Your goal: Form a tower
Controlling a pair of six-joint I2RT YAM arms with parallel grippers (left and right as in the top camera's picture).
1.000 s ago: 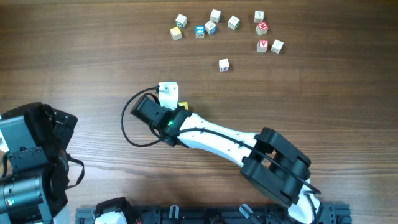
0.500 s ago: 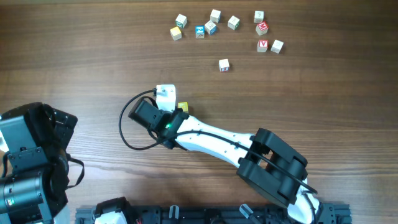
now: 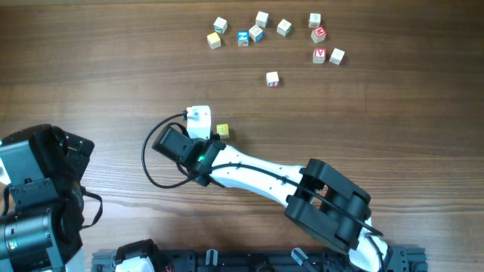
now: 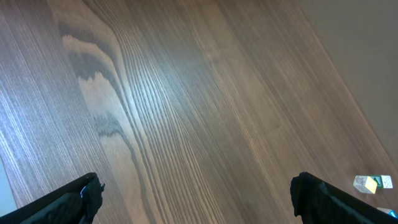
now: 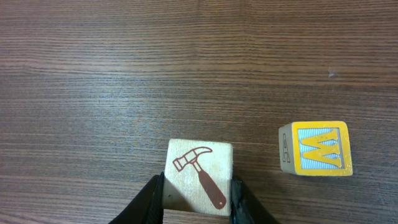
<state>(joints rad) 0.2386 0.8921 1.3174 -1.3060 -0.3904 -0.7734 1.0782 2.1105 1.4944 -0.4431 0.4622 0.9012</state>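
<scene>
right gripper (image 5: pixel 198 202) is pinching a pale tan hammer cube (image 5: pixel 200 171) at the bottom middle of its wrist view (can't tell if anything's stacked under it), a yellow-framed W cube (image 5: pixel 320 148) sits apart to its right, loose cubes (image 3: pixel 261 34) are scattered along the overhead's top, and the left gripper (image 4: pixel 196 193) is spread wide over bare table (image 4: pixel 186 93)

Right arm (image 3: pixel 257 172) stretches from five toward ten o'clock. Right gripper (image 5: pixel 198 202) pinches a hammer cube (image 5: pixel 199 174); left gripper (image 4: pixel 196 196) gapes wide.
</scene>
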